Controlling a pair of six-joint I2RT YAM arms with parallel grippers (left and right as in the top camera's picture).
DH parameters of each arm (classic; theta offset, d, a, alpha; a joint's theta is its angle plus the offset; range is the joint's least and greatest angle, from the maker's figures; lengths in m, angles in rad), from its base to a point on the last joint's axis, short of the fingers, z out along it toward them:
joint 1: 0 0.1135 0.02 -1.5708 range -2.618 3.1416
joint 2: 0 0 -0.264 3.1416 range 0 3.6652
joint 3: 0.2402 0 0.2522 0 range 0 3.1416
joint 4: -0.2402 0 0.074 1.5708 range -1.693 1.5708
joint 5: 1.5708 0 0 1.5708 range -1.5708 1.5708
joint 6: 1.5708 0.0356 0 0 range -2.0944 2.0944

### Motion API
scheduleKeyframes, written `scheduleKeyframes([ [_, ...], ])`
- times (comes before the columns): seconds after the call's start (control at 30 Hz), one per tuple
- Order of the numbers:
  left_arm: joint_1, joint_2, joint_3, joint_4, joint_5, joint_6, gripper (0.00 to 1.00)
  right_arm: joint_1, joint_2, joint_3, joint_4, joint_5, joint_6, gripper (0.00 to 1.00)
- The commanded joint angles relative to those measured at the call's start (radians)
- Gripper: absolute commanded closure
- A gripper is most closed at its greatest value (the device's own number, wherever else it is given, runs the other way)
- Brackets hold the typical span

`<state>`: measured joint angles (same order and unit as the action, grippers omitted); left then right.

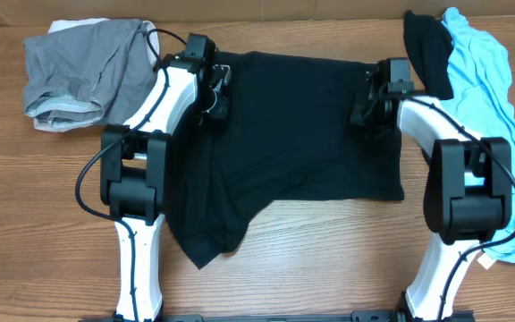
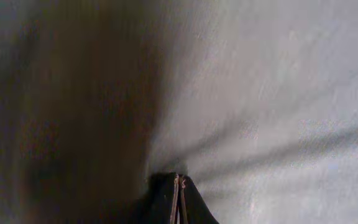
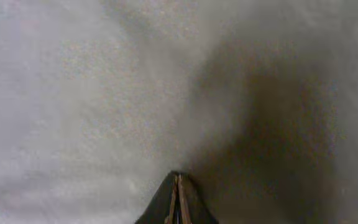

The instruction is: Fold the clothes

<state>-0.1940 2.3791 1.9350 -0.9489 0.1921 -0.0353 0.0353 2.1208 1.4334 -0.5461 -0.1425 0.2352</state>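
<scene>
Black T-shirt (image 1: 284, 143) is lying spread flat mid-table, back edge running roughly straight, lower left part hanging down toward the front edge in a bunched flap. Wooden table (image 1: 25, 224) is showing all around it.

Left gripper (image 1: 213, 94) is sitting on the shirt's back left corner. In the left wrist view, its fingers (image 2: 166, 202) are pressing together with no gap. Cloth creases are fanning out from the tips, so it is pinching the shirt.

Right gripper (image 1: 365, 107) is sitting on the shirt's back right corner. Its fingers (image 3: 166, 202) are also closing tight against each other, tips down at the cloth. Cannot tell if any fabric is caught between them, since the view is blurry.

Grey garment (image 1: 79, 72) is lying crumpled at the back left, just beside the left arm and touching or nearly touching it. Light-blue garment (image 1: 485, 80) is piling along the right side, with the right arm's elbow overlapping it. A second black garment (image 1: 427, 49) is lying on the blue one's back left part, close behind the right gripper. Both arms are reaching in over the shirt's sides, covering parts of its left and right edges.
</scene>
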Motion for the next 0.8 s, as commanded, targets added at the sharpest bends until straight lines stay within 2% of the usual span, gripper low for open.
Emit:
scheduleKeyframes([
  [0.0,0.011,0.031,0.116,-0.118,-0.035,-0.013,0.96,-0.003,0.007,0.177,-0.171,0.052,0.002,0.93],
  [0.03,0.012,0.031,0.162,-0.167,-0.036,-0.013,0.95,-0.003,-0.002,0.225,-0.227,0.051,0.002,0.85],
  [0.07,0.012,0.031,0.201,-0.208,-0.039,-0.013,0.83,-0.003,-0.012,0.284,-0.295,0.044,0.006,0.74],
  [0.1,0.012,0.031,0.285,-0.286,-0.039,-0.013,0.44,-0.003,-0.024,0.373,-0.412,0.021,0.016,0.27],
  [0.13,0.012,0.031,0.335,-0.328,-0.039,-0.013,0.29,-0.005,-0.027,0.427,-0.491,0.010,0.041,0.16],
  [0.17,0.012,0.031,0.375,-0.361,-0.039,-0.013,0.16,-0.007,-0.028,0.474,-0.562,0.001,0.059,0.11],
  [0.23,0.012,0.031,0.465,-0.433,-0.043,-0.013,0.01,-0.010,-0.028,0.554,-0.699,-0.010,0.084,0.00],
  [0.3,0.012,0.031,0.550,-0.505,-0.047,-0.009,0.00,-0.011,-0.029,0.583,-0.780,-0.024,0.103,0.00],
  [0.47,0.011,0.031,0.755,-0.666,-0.046,-0.010,0.00,-0.010,-0.030,0.583,-0.871,-0.208,0.092,0.00],
  [0.6,0.010,0.023,0.895,-0.741,-0.042,-0.011,0.00,-0.014,-0.045,0.583,-0.906,-0.203,0.081,0.03],
  [0.77,0.008,-0.064,0.896,-0.741,-0.030,-0.033,0.00,-0.011,-0.134,0.583,-0.963,-0.085,0.151,0.08],
])
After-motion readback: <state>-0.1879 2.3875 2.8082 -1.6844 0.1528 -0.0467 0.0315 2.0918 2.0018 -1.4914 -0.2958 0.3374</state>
